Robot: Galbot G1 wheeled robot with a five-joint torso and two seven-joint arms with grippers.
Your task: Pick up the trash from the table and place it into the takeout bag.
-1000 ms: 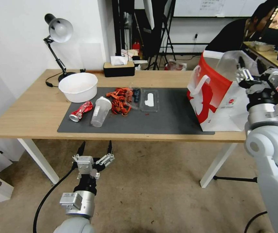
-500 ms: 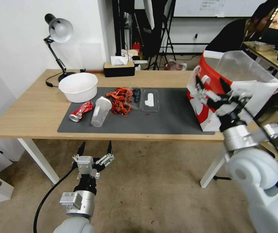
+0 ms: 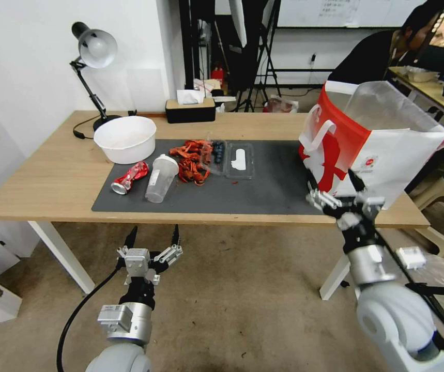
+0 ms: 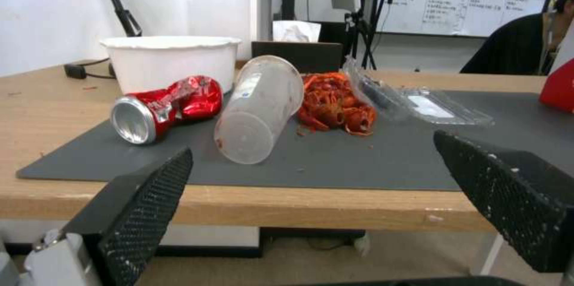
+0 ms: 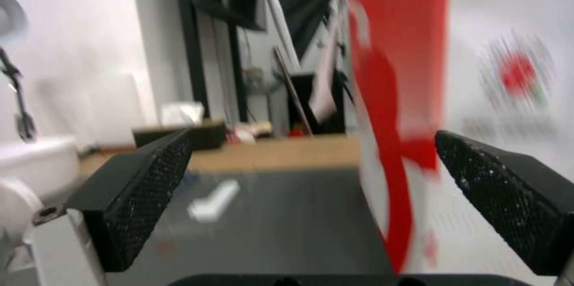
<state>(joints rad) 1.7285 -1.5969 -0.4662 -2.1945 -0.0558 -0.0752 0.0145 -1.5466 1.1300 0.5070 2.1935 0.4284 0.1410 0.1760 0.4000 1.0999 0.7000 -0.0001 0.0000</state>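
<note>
Red-panelled takeout bag (image 3: pixel 366 139), logo unreadable; right claw (image 3: pixel 338 188) open, left claw (image 3: pixel 153 236) open

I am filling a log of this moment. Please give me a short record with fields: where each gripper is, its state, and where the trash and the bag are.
left gripper: open, empty, in front of the table's near edge
right gripper: open, empty, at the near edge beside the takeout bag
crushed red can: lying on the mat
shaker cup: on its side, right of the can
red scraps: piled on the mat
takeout bag: upright, right end of the table
</note>
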